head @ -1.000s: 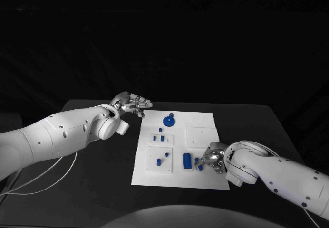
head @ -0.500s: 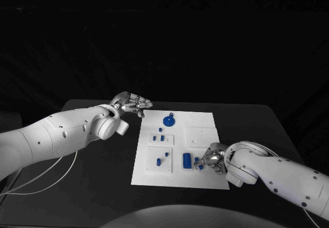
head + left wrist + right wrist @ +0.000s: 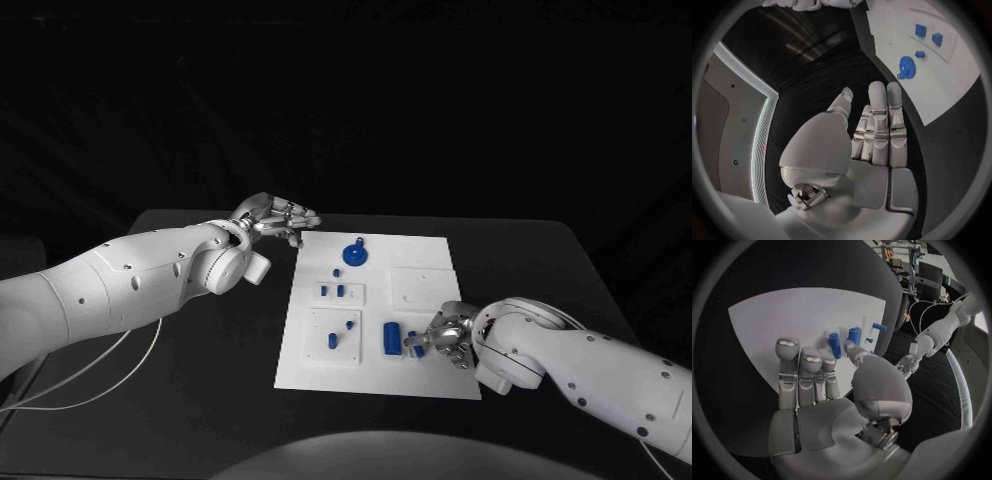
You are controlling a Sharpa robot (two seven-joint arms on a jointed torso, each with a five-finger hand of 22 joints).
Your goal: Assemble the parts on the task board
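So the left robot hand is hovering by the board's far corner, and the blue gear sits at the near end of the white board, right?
Not quite. The head view shows the blue gear at the far end of the white board, close to the left robot hand, which does hover off that far corner, holding nothing.

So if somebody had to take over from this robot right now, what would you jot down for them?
Left hand: holds nothing, fingers apart, off the far left corner of the task board.
Right hand: at the board's near right, by a small blue part; whether it grips it I cannot tell.
Parts: blue gear at the far end, tall blue block beside the right hand, smaller pieces on the left inserts.
Done: unclear. Left: most parts seem unassembled.
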